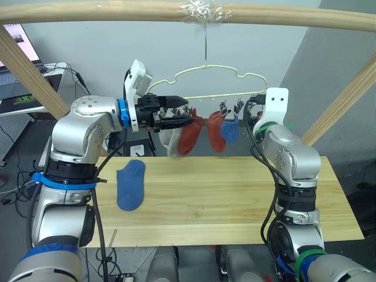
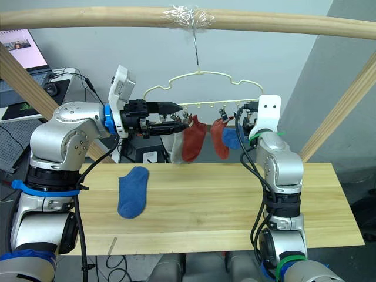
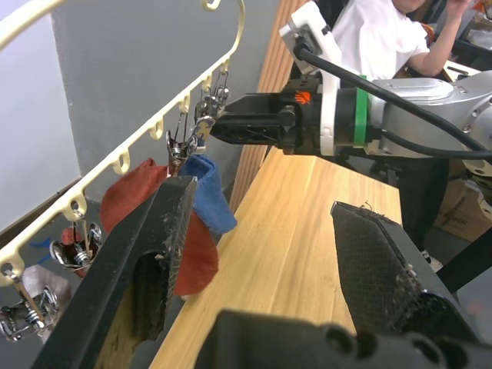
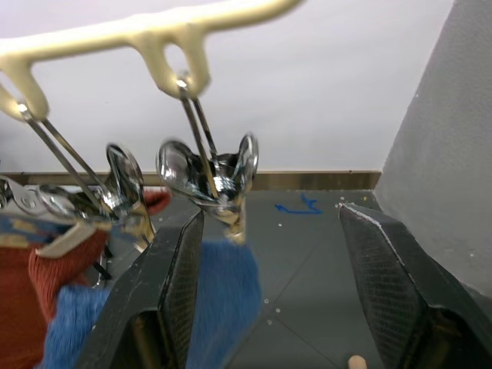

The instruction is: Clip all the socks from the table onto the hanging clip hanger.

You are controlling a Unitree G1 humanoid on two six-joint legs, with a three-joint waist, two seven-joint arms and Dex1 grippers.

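Blue sock [image 1: 130,184] alone on table [image 1: 235,200]

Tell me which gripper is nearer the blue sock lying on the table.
Left. The left gripper is up at the clip hanger, above and to the right of the blue sock on the table. The right gripper is farther along, at the hanger's other end.

A robotics lab: monitor [image 1: 17,44], cables [image 1: 14,170], taped wooden pole [image 1: 188,14] frame.

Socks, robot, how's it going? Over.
Both grippers open, up at the clip hanger. Five socks clipped. One blue sock left on the table. Nothing blocking.
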